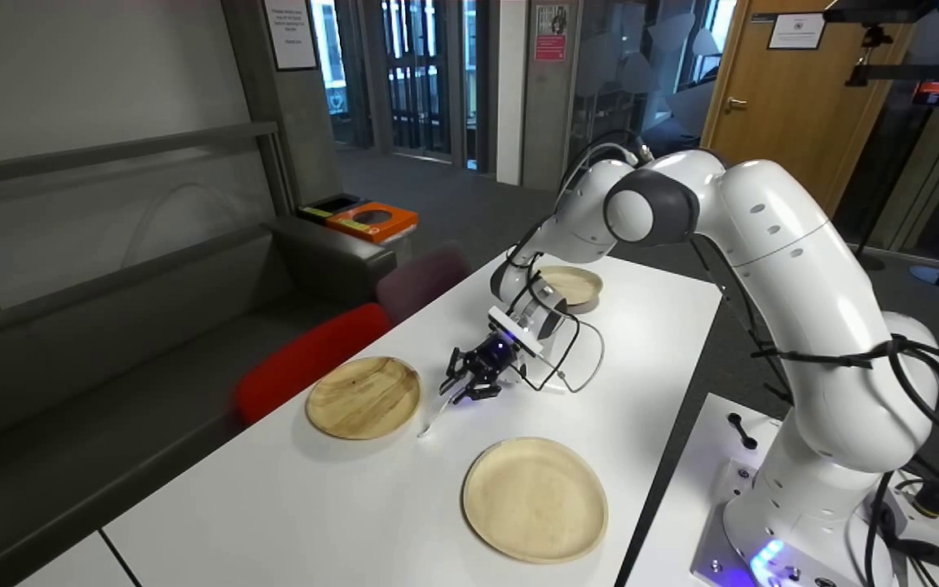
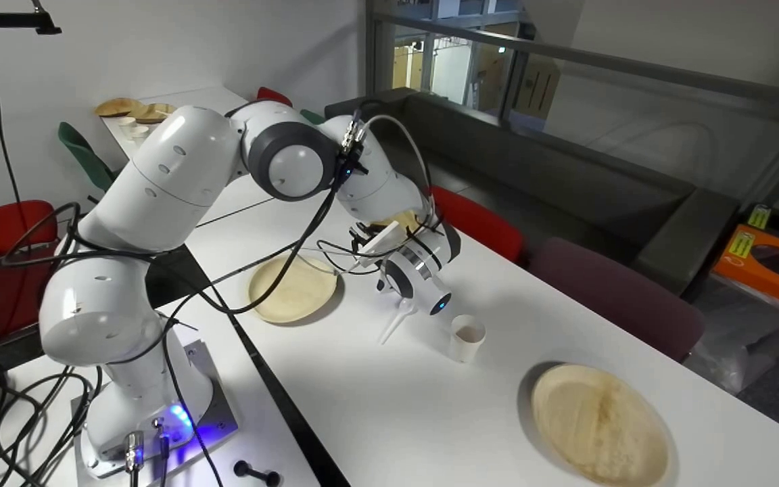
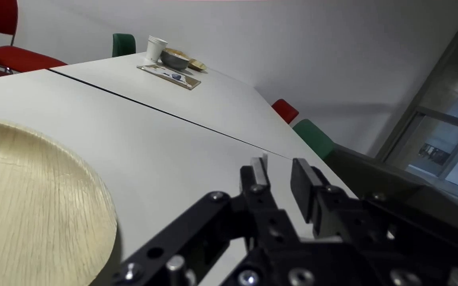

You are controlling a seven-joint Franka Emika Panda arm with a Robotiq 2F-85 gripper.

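My gripper is low over the white table, its fingers partly open with a gap between them in the wrist view. It also shows, partly hidden by the arm, in an exterior view. A thin white utensil extends past the fingertips; a pale strip shows beside the left fingertip. I cannot tell whether it touches the finger. A round wooden plate lies beside the fingertips. Another plate lies on the opposite side. A white spoon-like utensil lies beneath the wrist.
A white cup stands behind the wrist. A plate lies farther along the table. Loose cables hang from the arm. Chairs and a grey sofa line one side. Stacked cups and a grey bowl stand farther off.
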